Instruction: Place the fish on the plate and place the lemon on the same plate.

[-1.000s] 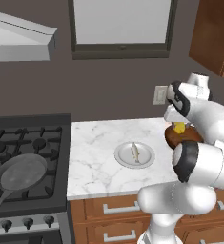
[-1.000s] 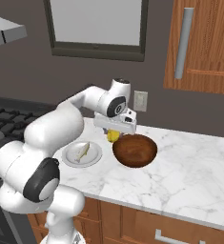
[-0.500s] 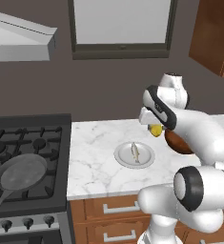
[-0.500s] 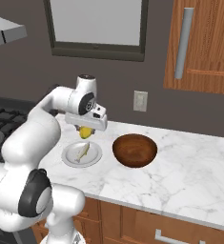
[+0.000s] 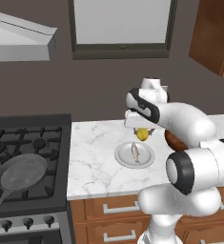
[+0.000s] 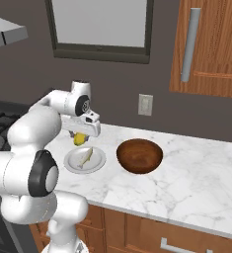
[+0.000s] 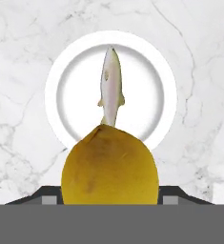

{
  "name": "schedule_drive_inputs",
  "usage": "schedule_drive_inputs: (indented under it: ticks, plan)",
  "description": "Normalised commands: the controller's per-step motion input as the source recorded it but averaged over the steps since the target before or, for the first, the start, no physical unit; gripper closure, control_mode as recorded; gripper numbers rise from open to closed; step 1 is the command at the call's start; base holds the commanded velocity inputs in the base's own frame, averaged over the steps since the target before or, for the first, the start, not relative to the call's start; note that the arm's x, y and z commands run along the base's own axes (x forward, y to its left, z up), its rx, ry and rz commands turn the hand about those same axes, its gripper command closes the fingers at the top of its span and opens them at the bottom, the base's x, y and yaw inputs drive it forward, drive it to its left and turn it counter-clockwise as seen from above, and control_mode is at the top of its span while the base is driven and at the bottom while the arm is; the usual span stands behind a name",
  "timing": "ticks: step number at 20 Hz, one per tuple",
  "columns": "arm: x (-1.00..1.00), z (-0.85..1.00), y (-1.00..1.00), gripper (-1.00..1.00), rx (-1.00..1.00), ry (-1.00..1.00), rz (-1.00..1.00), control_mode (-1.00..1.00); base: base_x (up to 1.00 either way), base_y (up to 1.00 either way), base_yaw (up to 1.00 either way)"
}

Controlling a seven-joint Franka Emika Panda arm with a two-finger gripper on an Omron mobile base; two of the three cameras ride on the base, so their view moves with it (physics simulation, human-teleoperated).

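The pale fish [image 7: 111,86] lies in the well of the round whitish plate [image 7: 61,66] on the marble counter. It also shows as the fish [image 5: 135,152] on the plate [image 5: 124,159] and the fish [image 6: 86,157] on the plate [image 6: 72,165]. My gripper [image 5: 142,136] hangs just above the plate's far edge, shut on the yellow lemon [image 7: 109,167]. The lemon [image 5: 142,135] sits between the fingers, clear of the plate, and it is seen too as the lemon [image 6: 79,139] under the gripper [image 6: 79,140].
A brown bowl [image 6: 139,155] stands on the counter right of the plate. A stove with a dark frying pan [image 5: 17,174] lies to the left. The counter's front edge runs above wooden drawers [image 5: 111,212]. A wall outlet [image 6: 145,104] is behind the bowl.
The arm has swung left from beside the bowl, carrying the lemon, and now holds it over the plate's far edge. The fish has stayed put on the plate.
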Motion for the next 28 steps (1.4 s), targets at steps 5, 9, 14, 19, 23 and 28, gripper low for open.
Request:
schedule_drive_inputs:
  ticks: [5, 9, 14, 19, 23, 28]
  plan:
    - [0.52, -0.47, -0.02, 1.0, 0.0, 0.19, -0.29, -1.0, 0.0, 0.0, 0.0]
    - [0.2, -0.37, 0.01, 1.0, 0.0, 0.08, -0.23, -1.0, 0.0, 0.0, 0.0]
    - [0.0, -0.17, 0.37, 1.0, 0.0, 0.0, -0.01, -1.0, 0.0, 0.0, 0.0]
    - [0.0, -0.3, 0.26, 1.0, -0.04, -0.05, 0.0, -1.0, 0.0, 0.0, 0.0]
    - [0.04, -0.53, 0.0, 1.0, -0.07, -0.05, 0.0, -1.0, 0.0, 0.0, 0.0]
    - [0.02, -0.43, 0.01, 1.0, -0.04, -0.08, 0.0, -1.0, 0.0, 0.0, 0.0]
